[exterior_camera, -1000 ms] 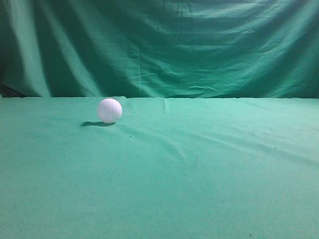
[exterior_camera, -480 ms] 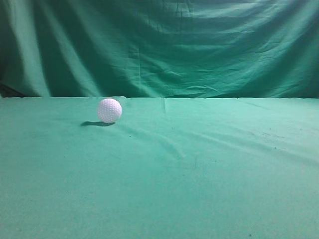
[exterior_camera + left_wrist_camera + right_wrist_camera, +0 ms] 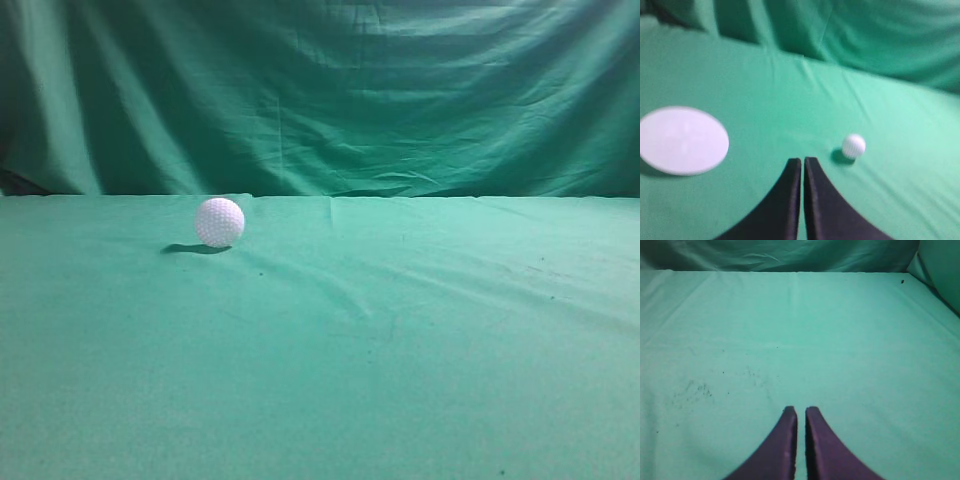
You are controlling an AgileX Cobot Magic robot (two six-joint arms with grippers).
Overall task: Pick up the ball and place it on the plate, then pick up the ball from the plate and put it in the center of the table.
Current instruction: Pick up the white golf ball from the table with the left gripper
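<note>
The backdrop cloth (image 3: 400, 90), dark green and draped in folds, fills the upper part of the exterior view. Below it, the table (image 3: 400, 350) covers the lower part of the frame under a lighter, slightly wrinkled green cloth. In the left wrist view, the plate (image 3: 682, 140), white and round, lies flat on the table at the left edge of the frame.

The left gripper (image 3: 803, 162) enters from the bottom centre of its wrist view. Its two dark fingers are pressed together, with only a thin slit between them, and hold nothing. The right gripper (image 3: 800, 412) enters from the bottom centre of its own view. Its fingers are likewise drawn together and hold nothing, over bare cloth marked with faint dark specks.

The ball (image 3: 219, 222), white and dimpled, rests on the table at left of centre in the exterior view, near the far edge. In the left wrist view it sits just right of the fingertips, well apart from the plate.
</note>
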